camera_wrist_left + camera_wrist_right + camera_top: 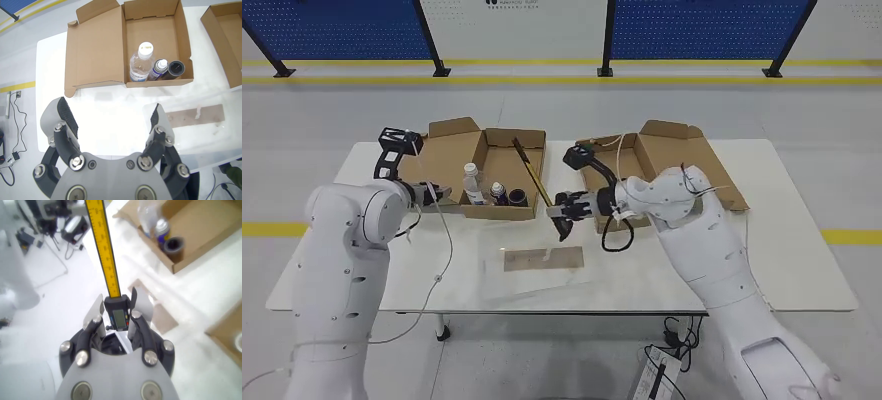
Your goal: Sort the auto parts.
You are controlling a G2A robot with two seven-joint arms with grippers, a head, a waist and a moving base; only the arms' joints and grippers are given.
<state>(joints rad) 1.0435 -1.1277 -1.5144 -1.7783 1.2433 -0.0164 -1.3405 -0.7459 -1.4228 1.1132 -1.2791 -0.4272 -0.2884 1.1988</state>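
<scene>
Well, the right claw (117, 298) is clamped on a digital caliper (107, 256), its two fingers pressed against either side of the black readout block, so the display sits right between them and the yellow ruled beam sticks out far past the fingertips. From above, that claw (567, 212) hangs over the white table (722, 260) between the two cardboard boxes, and the caliper's beam (534, 172) runs from it slantwise over the near corner of the left box (504, 150). The left claw (110, 106) has its ribbed fingers (66, 111) spread wide apart with nothing between them, over bare tabletop. Just ahead of its fingertips is the left box's front wall (160, 83), lid flap folded out flat to one side. Lined up against the inside of that wall, closest to this claw, are a clear bottle (140, 64) with a white cap, a spray can (159, 69) touching it, and a black tube (175, 69) just beside the can with its open end up. Off to the side of the claw's one finger lies a brown strip (194, 114) flat on the table, and farther ahead on that side is the right box (215, 37)
</scene>
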